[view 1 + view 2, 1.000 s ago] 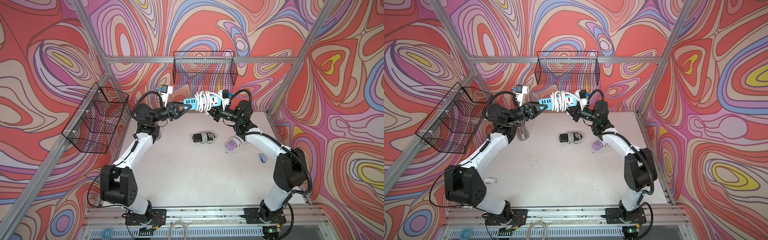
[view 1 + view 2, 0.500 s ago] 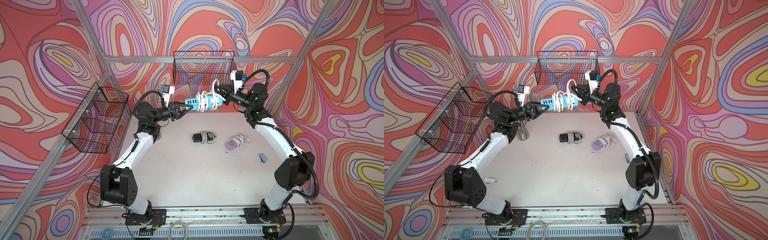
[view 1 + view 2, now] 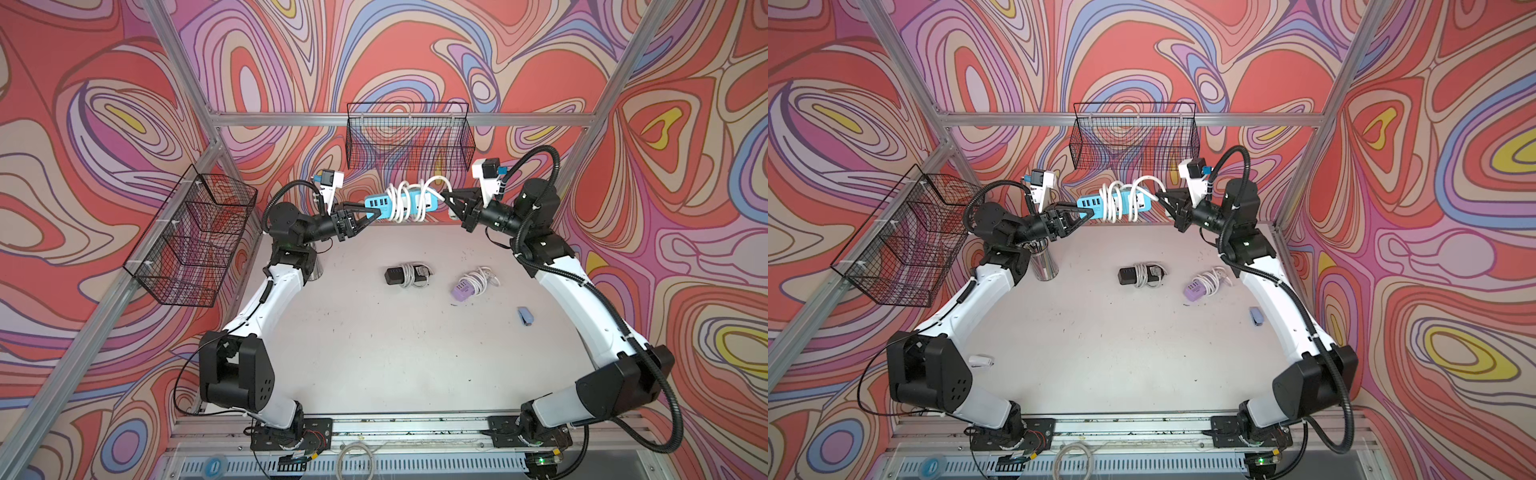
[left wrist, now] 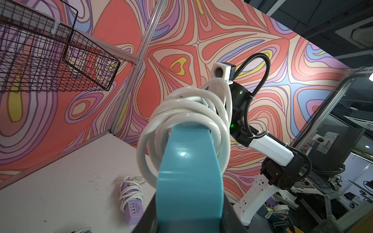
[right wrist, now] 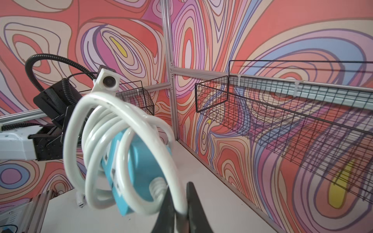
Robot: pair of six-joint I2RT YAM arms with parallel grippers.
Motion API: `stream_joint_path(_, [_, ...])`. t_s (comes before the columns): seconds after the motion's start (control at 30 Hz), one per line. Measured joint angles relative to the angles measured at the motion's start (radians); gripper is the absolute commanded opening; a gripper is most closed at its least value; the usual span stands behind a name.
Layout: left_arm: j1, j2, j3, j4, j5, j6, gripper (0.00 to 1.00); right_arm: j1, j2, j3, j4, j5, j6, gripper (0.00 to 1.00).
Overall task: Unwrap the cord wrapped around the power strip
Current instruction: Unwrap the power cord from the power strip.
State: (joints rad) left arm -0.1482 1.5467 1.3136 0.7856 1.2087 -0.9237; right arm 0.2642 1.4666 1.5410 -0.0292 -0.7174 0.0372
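Nearby, table (image 3: pixel 374 365): bare at the front; midway lie a black strip (image 3: pixel 401 275) and a purple strip (image 3: pixel 463 287), each with its own lead wound on, and a small blue-grey thing (image 3: pixel 525 316) to one side.
Left gripper (image 3: pixel 376 211): pressed tight on one end of the blue power strip (image 3: pixel 376 202), holding it level in the air above the table's far edge.
Cord (image 3: pixel 400 200): white, in several slack loops round the strip's middle.
Right gripper (image 3: pixel 445 195): pinching the cord just off the strip's other end.
Step, as I judge it: taking a loop off.
Advice: swing the pinched cord wide round that end, clear of the corners; left side grips firm; mind the wire basket (image 3: pixel 409 137) behind.
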Motion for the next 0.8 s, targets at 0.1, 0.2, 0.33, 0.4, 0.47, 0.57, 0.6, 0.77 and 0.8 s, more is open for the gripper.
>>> stream_joint_path(0.1, [0.016,0.000,-0.003,-0.002,-0.029,0.000,0.00,0.002,-0.061,-0.029,-0.058,-0.011,-0.024,0.00])
stream_joint_path(0.2, [0.034,0.000,-0.012,-0.001,-0.053,0.000,0.00,0.008,-0.106,-0.050,-0.100,-0.037,-0.031,0.00])
stream_joint_path(0.33, [0.052,0.000,-0.021,-0.001,-0.081,0.000,0.00,0.026,-0.132,-0.088,-0.136,-0.061,-0.034,0.00])
stream_joint_path(0.4, [0.058,-0.001,-0.025,-0.001,-0.091,0.000,0.00,0.042,-0.130,-0.117,-0.159,-0.066,-0.034,0.00])
stream_joint_path(0.47, [0.065,-0.001,-0.028,-0.001,-0.098,0.000,0.00,0.060,-0.127,-0.144,-0.181,-0.067,-0.034,0.00])
stream_joint_path(0.57, [0.074,-0.003,-0.033,-0.001,-0.111,0.000,0.00,0.089,-0.127,-0.185,-0.205,-0.068,-0.032,0.00])
stream_joint_path(0.6, [0.077,-0.005,-0.034,-0.001,-0.114,0.000,0.00,0.098,-0.127,-0.196,-0.208,-0.067,-0.032,0.00])
stream_joint_path(0.77, [0.089,-0.017,-0.040,0.003,-0.127,-0.003,0.00,0.135,-0.115,-0.281,-0.197,-0.068,-0.017,0.00])
stream_joint_path(0.8, [0.090,-0.018,-0.041,0.006,-0.128,-0.005,0.00,0.138,-0.107,-0.299,-0.187,-0.068,-0.010,0.00])
